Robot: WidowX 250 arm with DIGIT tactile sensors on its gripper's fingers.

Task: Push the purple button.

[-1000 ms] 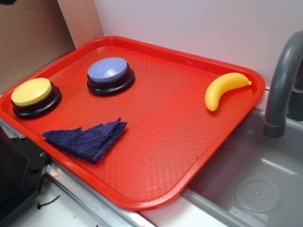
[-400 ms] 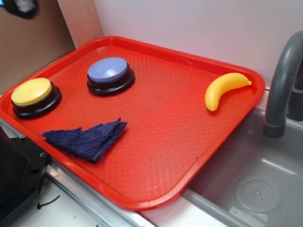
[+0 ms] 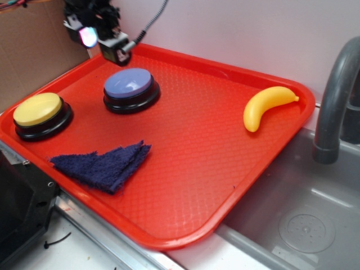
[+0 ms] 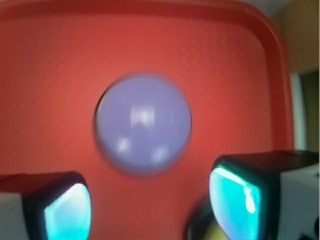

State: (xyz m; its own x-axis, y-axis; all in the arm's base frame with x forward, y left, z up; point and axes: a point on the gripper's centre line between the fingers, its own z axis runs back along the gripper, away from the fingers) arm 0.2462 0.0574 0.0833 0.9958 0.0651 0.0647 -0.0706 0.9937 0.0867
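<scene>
While it hangs in the air over the far left corner of the tray, the hand (image 3: 107, 48) touches nothing; its two fingers (image 4: 67, 210) stand apart with open space between them in the wrist view, and a lit pink-white spot shows on its body in the exterior view.

Item, task: purple button (image 3: 129, 89). Place: just below and slightly forward of the hand, not in contact with it; in the wrist view it (image 4: 143, 124) lies centred beyond the gap between the fingers. Look: round, glossy lavender-blue domed top with pale highlights, seated on a black circular base; wrist view blurred.

Item: yellow button (image 3: 41, 114). Same form, yellow top on black base, further from the hand toward the tray's left edge, apart from the purple one.

Item: dark blue cloth (image 3: 104, 165). Folded to a rough triangle, lying flat, nearer the viewer than both buttons.

Item: toy banana (image 3: 266, 106). Yellow, curved, well apart from the hand at the tray's opposite side.

Item, surface: red tray (image 3: 197, 169). Textured plastic, raised rim, rounded corners, carrying all of the above.

Surroundings: grey sink basin (image 3: 298, 214) with round drain beside the tray's right edge; grey faucet (image 3: 334, 101) rising over it; white wall behind; brown cardboard panel (image 3: 34, 50) behind the hand at left.
</scene>
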